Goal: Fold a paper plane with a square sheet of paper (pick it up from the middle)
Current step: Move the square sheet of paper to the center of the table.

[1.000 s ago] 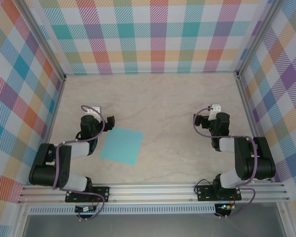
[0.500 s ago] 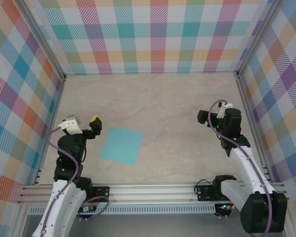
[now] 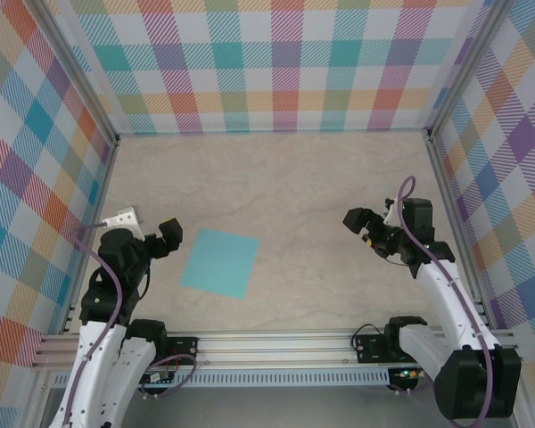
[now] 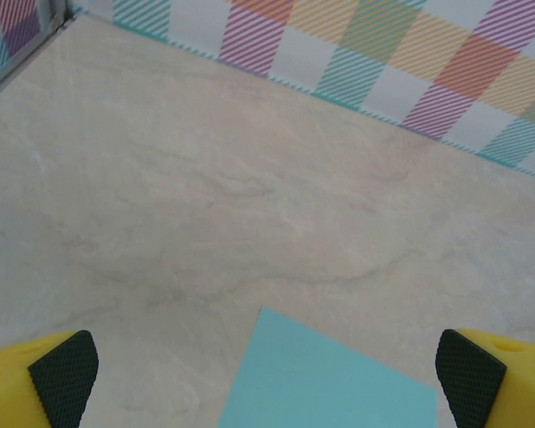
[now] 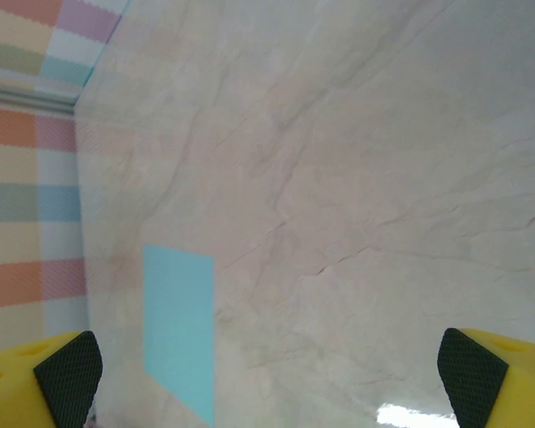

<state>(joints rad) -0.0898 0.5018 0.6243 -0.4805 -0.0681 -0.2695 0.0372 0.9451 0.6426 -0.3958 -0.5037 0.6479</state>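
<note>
**Flat cyan sheet, both grippers spread and empty**

The square sheet of paper (image 3: 220, 262) lies flat and unfolded on the marble-look table (image 3: 294, 178), left of centre. It is plain turquoise with sharp corners, turned slightly askew. The left gripper (image 3: 166, 239) hovers just beside its left edge, fingers spread wide. The right gripper (image 3: 364, 228) is well apart, fingers spread too. Bare table surrounds the sheet, and plaid walls (image 3: 276, 71) close three sides.

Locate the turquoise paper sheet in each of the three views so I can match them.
Top external: the paper sheet lies flat on the table, left of centre.
Left wrist: one corner of it rises from the bottom edge, slightly right of centre.
Right wrist: it is a narrow patch at lower left.
Shared landmark: the checked wall bordering the marbled table.
</note>
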